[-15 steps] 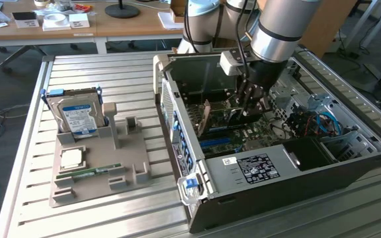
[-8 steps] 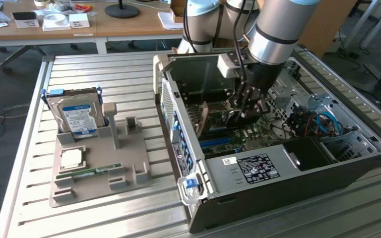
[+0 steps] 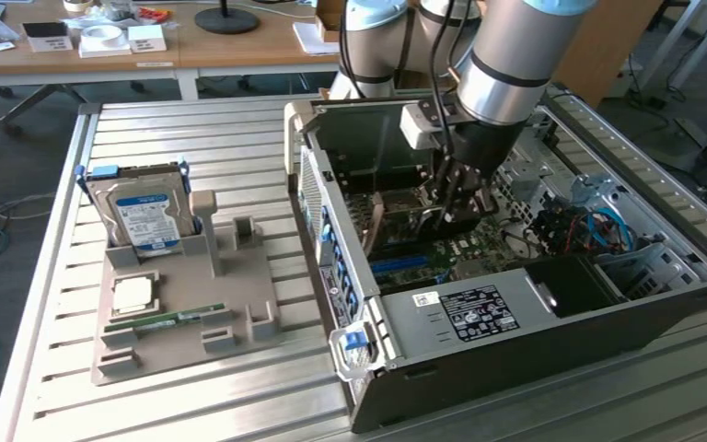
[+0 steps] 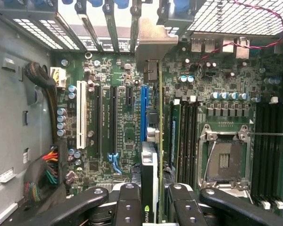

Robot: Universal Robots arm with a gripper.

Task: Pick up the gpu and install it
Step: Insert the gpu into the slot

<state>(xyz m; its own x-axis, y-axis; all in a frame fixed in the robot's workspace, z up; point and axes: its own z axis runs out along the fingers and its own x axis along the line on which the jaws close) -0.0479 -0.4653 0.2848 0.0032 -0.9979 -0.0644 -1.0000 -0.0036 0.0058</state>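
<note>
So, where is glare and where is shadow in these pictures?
Exterior view: daylight shines off the table slats; the case is shadowed inside. Wrist view: the rear vents are washed out white; the claw, shut on the gpu, looks dark.

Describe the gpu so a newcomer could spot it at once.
Look inside the open computer case, over the green motherboard. The gpu is the thin card seen edge-on between the gripper's black fingers, beside the blue slot. Unlike the slots around it, it carries a metal bracket at one end.

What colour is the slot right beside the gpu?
Blue: the slot beside the gpu, best in wrist view.
</note>
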